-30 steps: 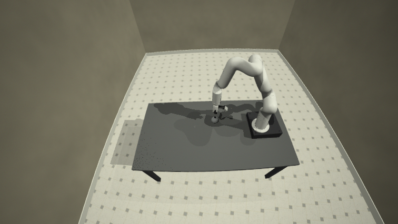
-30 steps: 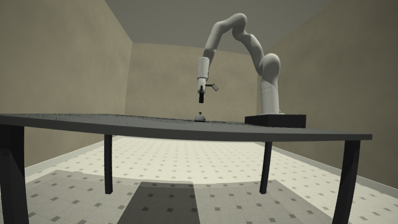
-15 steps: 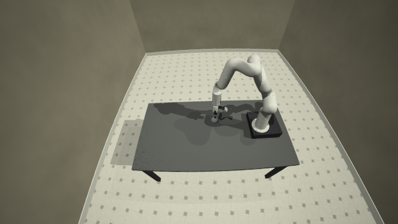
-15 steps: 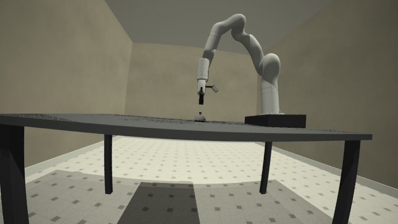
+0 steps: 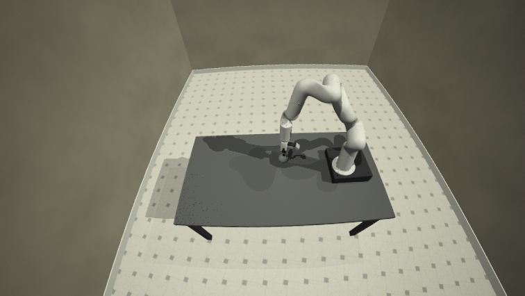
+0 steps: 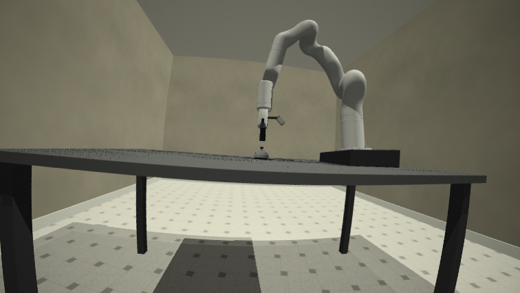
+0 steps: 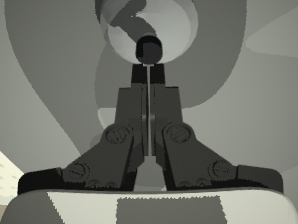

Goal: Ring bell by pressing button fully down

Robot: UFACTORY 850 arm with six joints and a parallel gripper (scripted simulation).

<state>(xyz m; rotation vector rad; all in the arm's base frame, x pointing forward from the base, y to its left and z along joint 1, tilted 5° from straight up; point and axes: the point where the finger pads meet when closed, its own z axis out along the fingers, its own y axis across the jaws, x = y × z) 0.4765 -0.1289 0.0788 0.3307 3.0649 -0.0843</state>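
Bell (image 6: 261, 154) sat upright on the table (image 6: 109, 157), right under our gripper (image 6: 262, 137) | fingers were pinched together on nothing, tips hanging a bit above the button (image 7: 149, 48), no contact | we figured press, release and pull-away were all left | no containers anywhere we could see

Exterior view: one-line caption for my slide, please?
Shut, empty hand hangs above the bell on the table, a gap showing over its button.
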